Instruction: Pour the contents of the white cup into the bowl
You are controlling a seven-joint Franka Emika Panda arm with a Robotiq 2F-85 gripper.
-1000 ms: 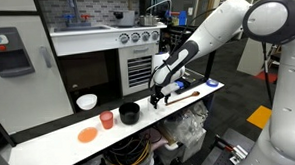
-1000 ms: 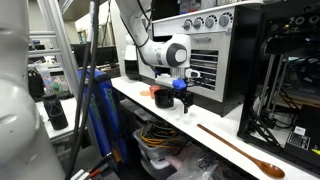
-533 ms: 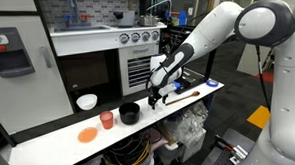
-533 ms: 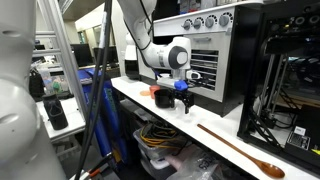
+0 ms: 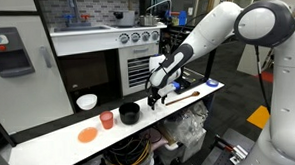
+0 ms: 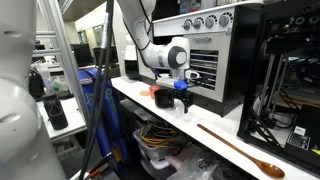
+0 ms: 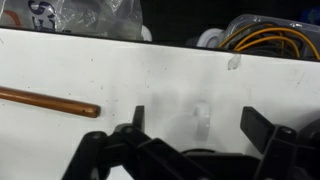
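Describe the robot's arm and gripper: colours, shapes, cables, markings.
The arm is glossy white, built of thick rounded links with bulging joints; no markings are legible. At its end sits a black gripper with angular, linked black jaws. In an exterior view a blue part shows just above the jaws. Loose black cables can be made out along the arm.

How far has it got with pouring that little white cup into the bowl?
Nothing looks done yet: the white cup stands upright on the counter, unlifted. In hand: the gripper hangs open right over it, a finger on each side, not closed. Left: grip the cup, carry it to the black bowl and tip it in.
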